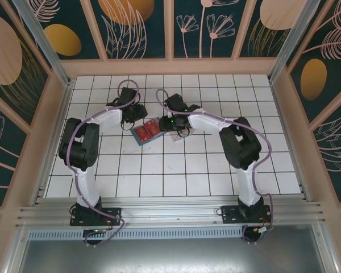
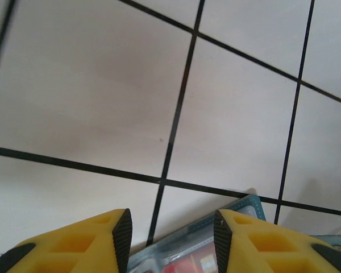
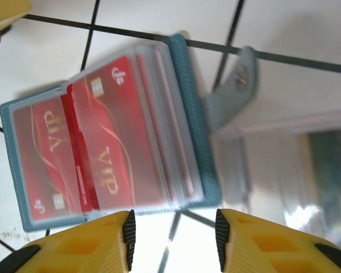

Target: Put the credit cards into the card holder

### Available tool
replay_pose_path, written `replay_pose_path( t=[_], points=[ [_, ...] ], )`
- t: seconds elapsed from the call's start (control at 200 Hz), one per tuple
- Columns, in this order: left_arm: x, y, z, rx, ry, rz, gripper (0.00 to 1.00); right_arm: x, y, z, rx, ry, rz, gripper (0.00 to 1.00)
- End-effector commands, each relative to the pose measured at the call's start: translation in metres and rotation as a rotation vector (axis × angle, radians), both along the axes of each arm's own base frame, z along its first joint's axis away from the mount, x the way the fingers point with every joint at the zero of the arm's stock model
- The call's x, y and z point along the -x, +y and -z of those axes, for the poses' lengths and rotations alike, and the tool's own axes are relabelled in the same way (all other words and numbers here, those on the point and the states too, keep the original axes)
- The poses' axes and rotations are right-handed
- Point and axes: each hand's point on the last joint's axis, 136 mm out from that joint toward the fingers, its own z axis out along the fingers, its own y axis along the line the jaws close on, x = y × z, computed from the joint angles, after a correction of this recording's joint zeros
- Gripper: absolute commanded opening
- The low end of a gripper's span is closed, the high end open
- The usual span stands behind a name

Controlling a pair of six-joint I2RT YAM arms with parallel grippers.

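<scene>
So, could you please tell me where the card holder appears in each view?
Top external: card holder near picture centre, slightly left.
Left wrist: bottom edge, right of centre, a teal corner.
Right wrist: left of centre, lying open.
Shared landmark: red cards inside it.

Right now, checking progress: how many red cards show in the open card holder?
2, both inside the card holder: one red card in the lone flipped-open sleeve, the other red card atop the thicker sleeve stack. More may be hidden beneath.
</scene>
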Motion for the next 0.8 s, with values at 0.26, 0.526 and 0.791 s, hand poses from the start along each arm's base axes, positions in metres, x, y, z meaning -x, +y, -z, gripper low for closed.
replay_pose_path(
  t=[0.26, 0.526, 0.791],
  points=[
    [-0.02, -0.036, 0.028, 0.022, 0.071, 0.147, 0.47, 0.01, -0.048, -0.038, -0.037, -0.076, 0.097, 0.44],
    [-0.029, -0.066, 0.043, -0.016, 0.098, 0.256, 0.47, 0.017, -0.061, -0.033, -0.033, -0.065, 0.116, 0.44],
    [0.009, -0.064, 0.062, -0.072, 0.156, 0.36, 0.46, 0.014, -0.065, -0.043, -0.037, -0.09, 0.128, 0.45]
  ],
)
